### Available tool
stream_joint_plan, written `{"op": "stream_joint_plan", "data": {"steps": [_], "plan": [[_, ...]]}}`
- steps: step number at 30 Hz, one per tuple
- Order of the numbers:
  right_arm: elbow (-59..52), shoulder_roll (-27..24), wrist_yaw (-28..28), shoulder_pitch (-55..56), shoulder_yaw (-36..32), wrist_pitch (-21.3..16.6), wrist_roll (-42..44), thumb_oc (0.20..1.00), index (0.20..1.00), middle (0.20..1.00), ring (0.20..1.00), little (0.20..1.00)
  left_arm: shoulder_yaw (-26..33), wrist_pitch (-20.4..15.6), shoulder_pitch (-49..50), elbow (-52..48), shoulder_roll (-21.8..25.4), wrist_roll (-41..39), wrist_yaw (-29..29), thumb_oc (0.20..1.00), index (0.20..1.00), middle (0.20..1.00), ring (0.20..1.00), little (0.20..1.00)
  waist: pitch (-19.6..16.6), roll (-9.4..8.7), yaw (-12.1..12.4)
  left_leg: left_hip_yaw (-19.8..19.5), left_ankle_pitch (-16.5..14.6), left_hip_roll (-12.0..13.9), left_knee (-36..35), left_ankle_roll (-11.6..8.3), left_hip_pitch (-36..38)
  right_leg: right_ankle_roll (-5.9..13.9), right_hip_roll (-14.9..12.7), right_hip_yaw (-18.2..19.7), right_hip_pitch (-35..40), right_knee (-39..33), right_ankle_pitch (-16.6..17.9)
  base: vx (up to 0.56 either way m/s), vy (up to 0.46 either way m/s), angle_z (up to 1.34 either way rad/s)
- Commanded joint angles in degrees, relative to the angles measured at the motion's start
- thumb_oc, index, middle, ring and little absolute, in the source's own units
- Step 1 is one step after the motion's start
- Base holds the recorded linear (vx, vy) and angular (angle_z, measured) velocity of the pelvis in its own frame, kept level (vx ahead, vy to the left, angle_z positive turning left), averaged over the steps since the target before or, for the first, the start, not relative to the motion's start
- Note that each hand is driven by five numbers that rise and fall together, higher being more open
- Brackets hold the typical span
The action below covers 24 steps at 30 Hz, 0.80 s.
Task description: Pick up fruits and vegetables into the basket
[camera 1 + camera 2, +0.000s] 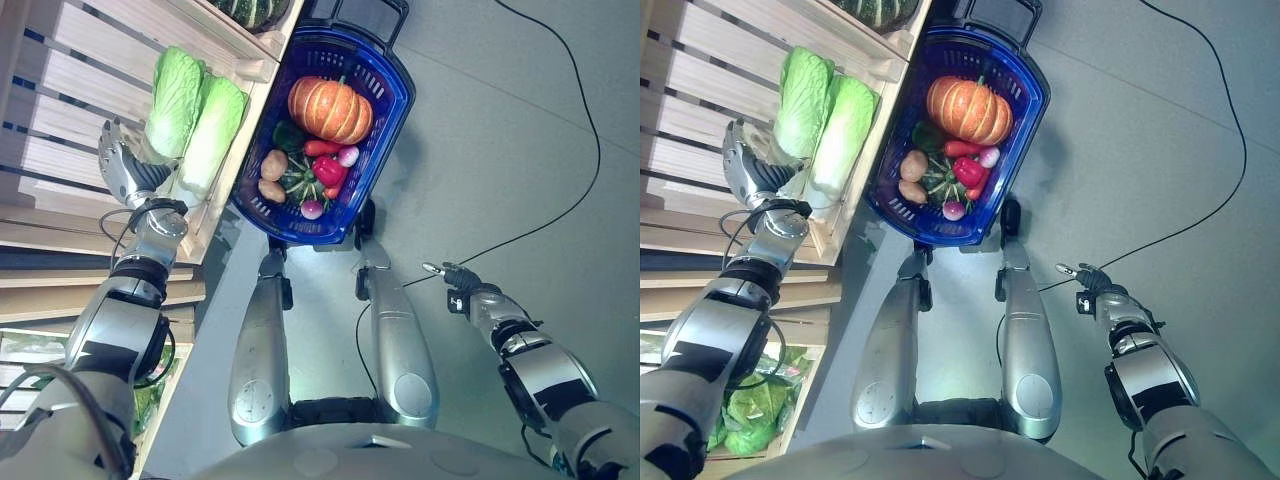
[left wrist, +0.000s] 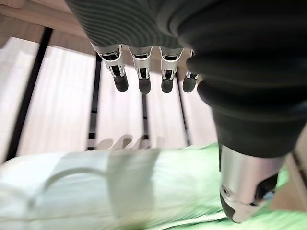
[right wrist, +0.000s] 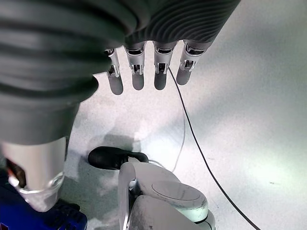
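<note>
from the head, the left hand (image 1: 128,168) hangs beside two cabbages (image 1: 195,118) on the wooden shelf (image 1: 70,90); the blue basket (image 1: 385,110) on the floor holds a pumpkin (image 1: 330,110). left wrist: fingers (image 2: 144,72) spread above a cabbage (image 2: 124,187), next to close. right wrist: right hand (image 3: 144,67) relaxed, idle. no readable writing.

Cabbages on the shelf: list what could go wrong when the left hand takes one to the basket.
1. The two cabbages lie pressed together, so lifting one may drag the other off the shelf.
2. The left robot hand is open beside a cabbage that looks wide for its fingers; the grip may slip.
3. The basket already holds a pumpkin and smaller vegetables, so a cabbage may sit high and roll out.
</note>
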Motion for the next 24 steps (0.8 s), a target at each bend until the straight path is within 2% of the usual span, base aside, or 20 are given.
{"op": "stream_joint_plan", "data": {"steps": [1, 11, 24], "plan": [[0.46, -1.09, 0.49, 1.62, 2.41, 0.23, 1.76, 1.000, 1.000, 1.000, 1.000, 1.000, 0.39, 2.75, -0.82, 4.26, 3.71, -0.82, -1.62, 1.000, 1.000, 1.000, 1.000, 1.000, -1.79, -1.10, 0.28, 1.33, -3.73, -2.39, 4.82, 1.13, -4.10, 0.59, 3.23, 0.85, -1.83, 10.78, -10.14, -0.01, 0.012, -0.05], [1.02, -2.51, 1.25, -1.03, 3.29, 0.98, 1.53, 1.000, 1.000, 1.000, 1.000, 1.000, -1.82, 5.70, -4.68, 10.25, 3.68, -4.40, -8.64, 1.000, 1.000, 1.000, 1.000, 1.000, -1.79, -1.25, -0.78, 1.85, -3.24, -1.96, 5.74, 0.76, -6.89, 0.65, 3.61, 1.00, -4.71, 11.76, -10.05, 0.00, 0.007, -0.04], [0.70, -2.97, 1.19, -2.02, 3.83, 0.95, 1.77, 1.000, 1.000, 1.000, 1.000, 1.000, -2.80, 7.69, -6.74, 12.76, 3.84, -6.90, -11.51, 1.000, 1.000, 1.000, 1.000, 1.000, -1.79, -1.49, -1.23, 1.79, -2.85, -1.78, 5.83, 0.53, -9.09, 0.63, 4.04, 1.14, -7.06, 12.09, -9.99, 0.00, 0.004, -0.02]]}}
